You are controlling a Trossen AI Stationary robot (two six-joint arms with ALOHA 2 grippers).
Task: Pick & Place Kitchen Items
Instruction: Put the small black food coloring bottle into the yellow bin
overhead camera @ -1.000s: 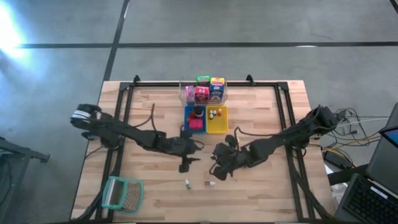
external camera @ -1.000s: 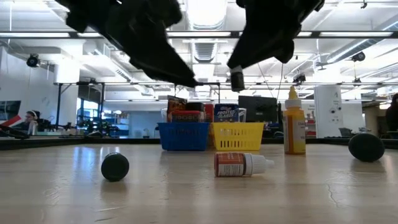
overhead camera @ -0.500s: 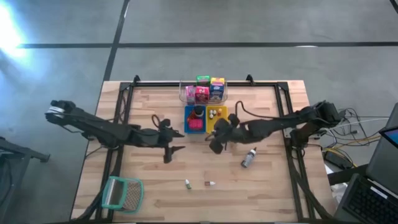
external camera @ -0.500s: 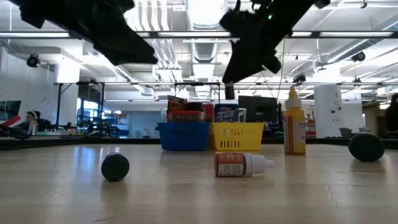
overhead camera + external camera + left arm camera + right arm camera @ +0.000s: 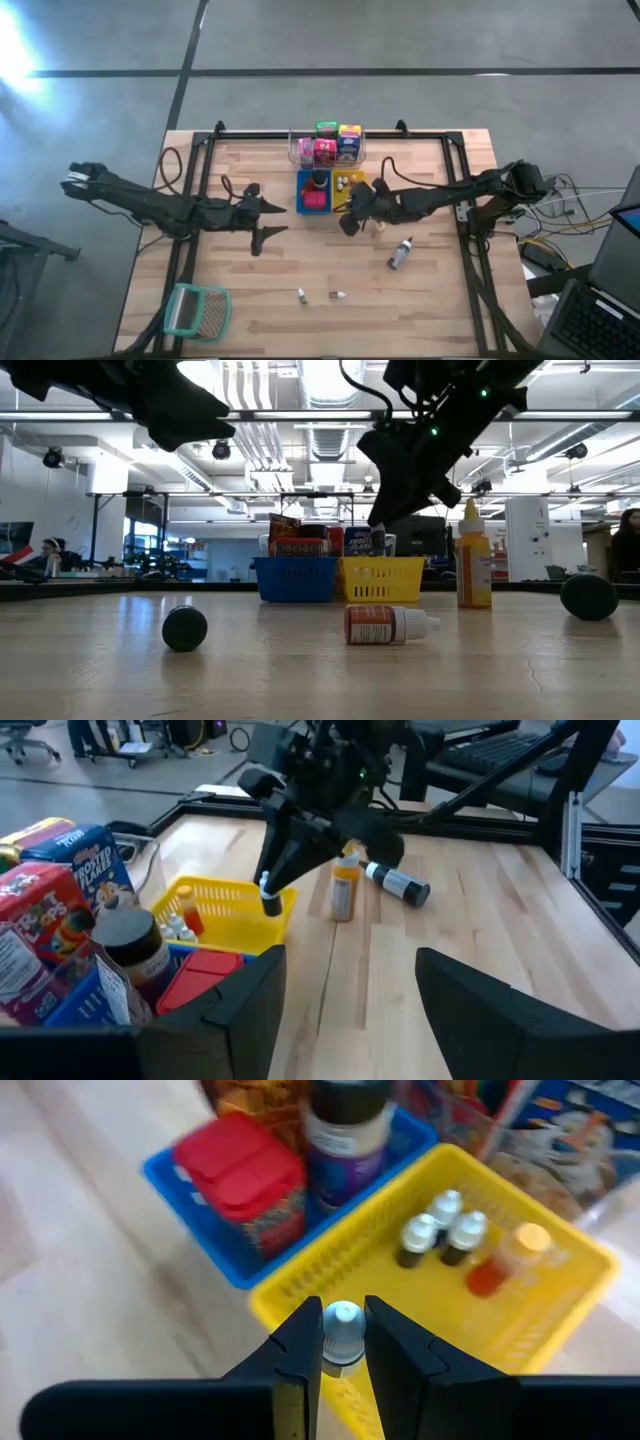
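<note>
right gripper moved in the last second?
Yes. In the high view the right gripper, shut on a small bottle, went from mid-table up to the yellow tray.

- A red-brown bottle [image 5: 388,625] lies on its side on the worktop [image 5: 320,670], cap pointing right.
- Behind it stand a blue tray [image 5: 294,580] and a yellow tray [image 5: 382,579], side by side.
- An orange bottle [image 5: 473,569] stands upright right of the trays.
- A dark arm [image 5: 440,430] hangs above the yellow tray.
</note>
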